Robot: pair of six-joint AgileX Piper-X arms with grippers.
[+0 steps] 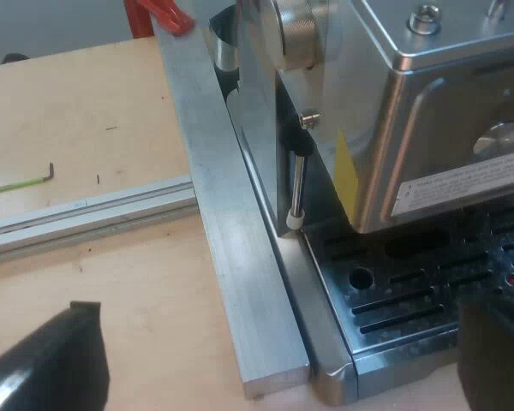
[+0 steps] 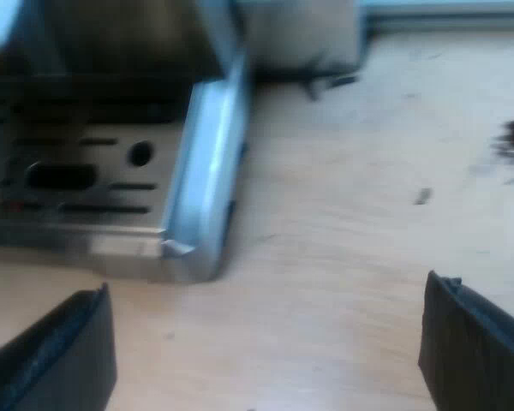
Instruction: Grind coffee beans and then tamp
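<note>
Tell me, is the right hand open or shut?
Open. The right hand holds nothing; its black fingers stand far apart.

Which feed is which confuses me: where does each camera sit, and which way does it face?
Left wrist view: on the left arm, facing down past the open left gripper at the espresso machine's side, its drip tray, a metal bar and the table.
Right wrist view: on the right arm, facing down past the open right gripper at the drip tray's corner and the table.
Shared: the drip tray, the table.
</note>
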